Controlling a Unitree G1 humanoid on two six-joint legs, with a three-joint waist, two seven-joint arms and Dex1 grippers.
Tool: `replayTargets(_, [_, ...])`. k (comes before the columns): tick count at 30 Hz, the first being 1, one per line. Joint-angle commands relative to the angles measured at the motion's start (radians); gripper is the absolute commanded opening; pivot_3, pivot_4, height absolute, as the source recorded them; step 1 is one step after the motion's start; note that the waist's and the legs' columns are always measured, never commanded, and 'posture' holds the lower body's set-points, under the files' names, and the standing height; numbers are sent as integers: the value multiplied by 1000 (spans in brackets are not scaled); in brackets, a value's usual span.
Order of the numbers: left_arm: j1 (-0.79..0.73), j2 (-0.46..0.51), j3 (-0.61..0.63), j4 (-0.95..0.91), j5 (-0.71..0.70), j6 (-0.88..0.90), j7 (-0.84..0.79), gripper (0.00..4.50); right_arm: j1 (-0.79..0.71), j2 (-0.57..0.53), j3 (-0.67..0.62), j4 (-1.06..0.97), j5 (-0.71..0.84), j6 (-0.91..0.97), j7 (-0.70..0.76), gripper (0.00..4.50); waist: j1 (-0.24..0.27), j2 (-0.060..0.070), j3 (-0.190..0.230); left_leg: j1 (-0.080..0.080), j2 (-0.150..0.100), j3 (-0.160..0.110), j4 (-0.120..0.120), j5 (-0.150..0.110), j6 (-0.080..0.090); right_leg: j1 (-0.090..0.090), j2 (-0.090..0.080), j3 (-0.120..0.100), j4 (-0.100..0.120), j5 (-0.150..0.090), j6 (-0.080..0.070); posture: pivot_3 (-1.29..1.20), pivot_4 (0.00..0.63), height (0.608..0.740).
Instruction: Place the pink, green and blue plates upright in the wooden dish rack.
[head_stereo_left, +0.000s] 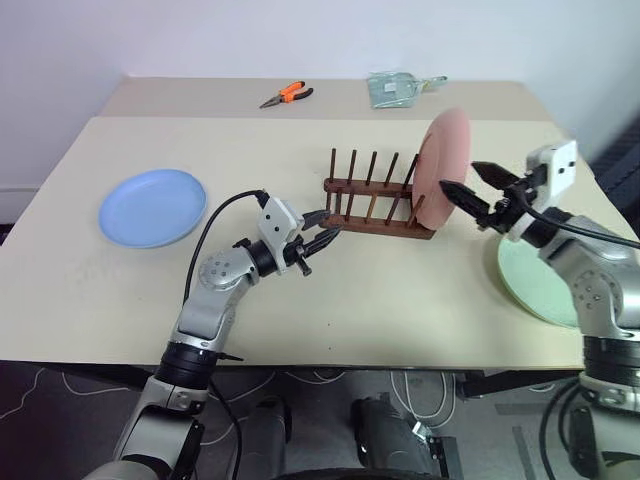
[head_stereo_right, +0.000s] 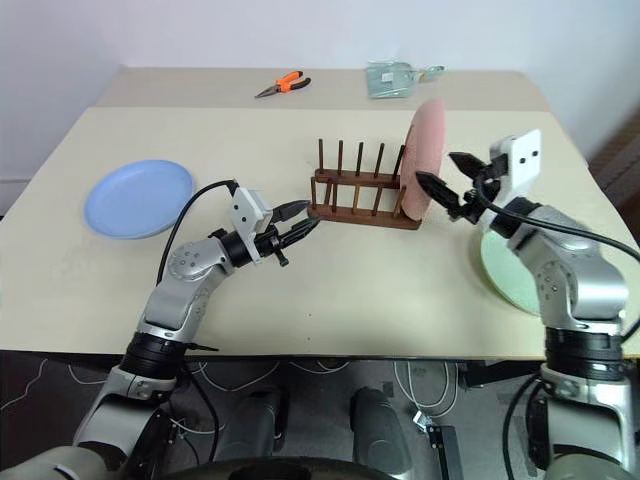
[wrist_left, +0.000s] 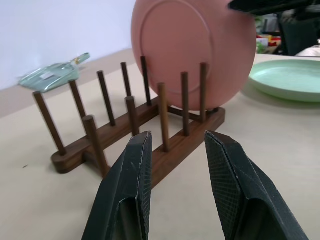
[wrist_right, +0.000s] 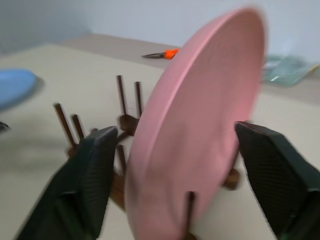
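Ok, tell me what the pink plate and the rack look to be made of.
Pink plate: probably plastic, matte; uniform salmon colour, no glossy highlights.
Dish rack: wood, dark brown, smooth; faint grain along the base rail, round dowels.

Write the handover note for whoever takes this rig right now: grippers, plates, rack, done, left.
Left gripper: open, empty, at the near left end of the wooden dish rack.
Right gripper: open, fingers either side of the pink plate, not clamping it.
Pink plate: upright in the rack's rightmost slot, leaning slightly.
Green plate: flat on the table, right of the rack.
Blue plate: flat on the table, far left.
Done: pink racked.
Left: rack green and blue.
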Motion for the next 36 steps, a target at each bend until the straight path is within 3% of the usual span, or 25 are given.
replayTargets(1, [-22,-9,10,-7,12,-34,24,1671,148,-105,-109,-108,-11,-14,90,3560,5,0,0,-1,0,0,0,0,0,0,0,0,0,0,1,0,150,740])
replayTargets(4, [-37,-10,2,19,14,-55,11,1671,311,-158,-150,-137,-62,-8,106,3560,1,0,0,0,0,0,1,0,0,0,0,0,0,0,1,0,150,740])
replayTargets(7, [-57,-14,-12,52,22,-85,-7,1671,397,-145,-108,-101,-190,-27,6,3560,-9,0,0,1,0,1,1,0,0,1,0,0,0,-2,-3,0,150,740])
replayTargets(15, [-95,-33,-28,104,12,-112,-51,1671,466,-44,-24,-75,-351,10,-171,3560,-7,1,-1,1,0,2,2,0,0,1,0,2,0,-1,-4,0,150,740])
replayTargets(18, [-95,-35,-31,106,13,-113,-65,1671,466,-29,-25,-55,-360,28,-184,2775,-6,1,-1,1,0,2,2,0,0,1,0,2,0,-1,-4,0,150,740])
replayTargets(23, [-83,-32,-30,99,15,-108,-74,1671,435,-21,-54,-66,-355,20,-201,109,-5,1,-1,1,0,2,3,0,0,1,0,2,0,-1,-4,0,150,740])
replayTargets(28, [-74,-16,-25,116,61,-154,-43,1671,356,-41,-100,-88,-397,-23,-263,11,-10,1,0,1,0,2,3,0,0,1,0,2,1,-1,-4,0,150,740])
replayTargets(31, [-130,-4,16,248,208,-266,183,1671,239,-44,-133,-114,-389,-69,-296,11,-10,2,0,1,0,2,4,0,0,1,0,2,1,-1,-4,0,150,740])
replayTargets(36, [-158,11,107,302,128,-288,190,1671,-111,49,-192,-287,-73,-19,-283,11,-27,5,2,0,0,1,4,0,0,0,1,2,3,1,0,0,150,740])
